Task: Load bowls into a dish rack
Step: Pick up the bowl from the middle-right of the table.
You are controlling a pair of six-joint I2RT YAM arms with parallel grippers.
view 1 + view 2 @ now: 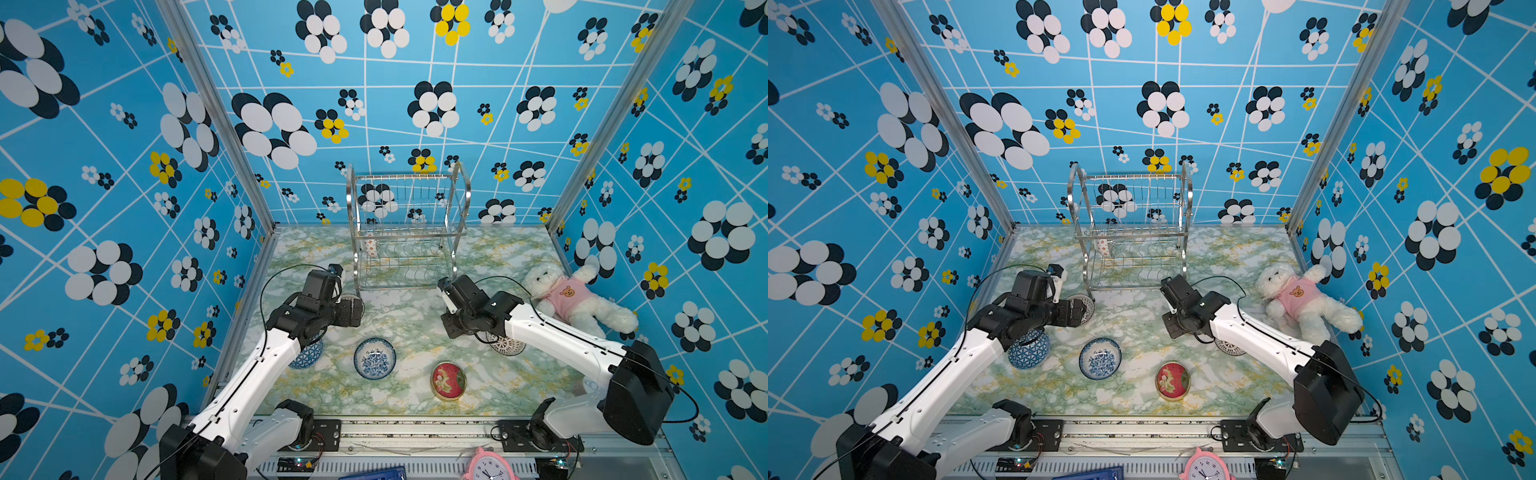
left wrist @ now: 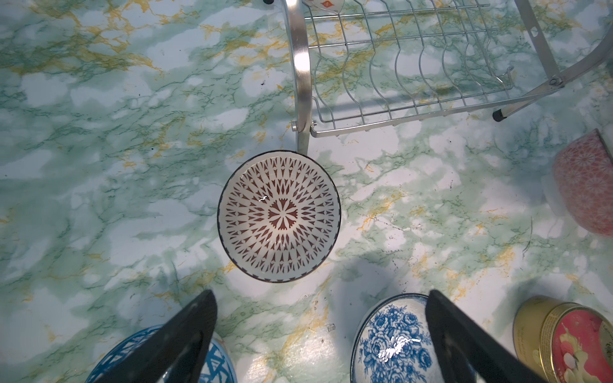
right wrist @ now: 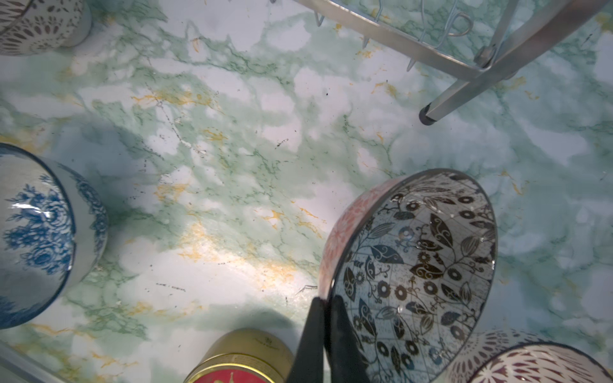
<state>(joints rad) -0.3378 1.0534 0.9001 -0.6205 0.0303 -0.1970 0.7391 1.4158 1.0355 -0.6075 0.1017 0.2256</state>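
**Left claw spread and empty; right claw clamped on a bowl's rim**

Left wrist view: the left claw point(image 2: 319, 293) is spread wide and holds nothing. Just ahead of it a red-brown patterned bowl point(image 2: 278, 215) sits upright on the bench point(image 2: 99, 165), by a leg of the dish rack point(image 2: 398, 66). Under its fingers lie a blue floral bowl point(image 2: 391, 341) and a blue geometric bowl point(image 2: 159, 358), both partly covered.

Right wrist view: the right claw point(image 3: 326, 300) is clenched on the rim of a leaf-patterned bowl point(image 3: 418, 265), which is pink outside, tilted and empty. A red tin point(image 3: 242, 358) beside the claw is cut off.

Both top views: a small bowl point(image 1: 371, 245) sits in the rack's lower tier, well ahead of both claws, which are hidden beneath their wrists.
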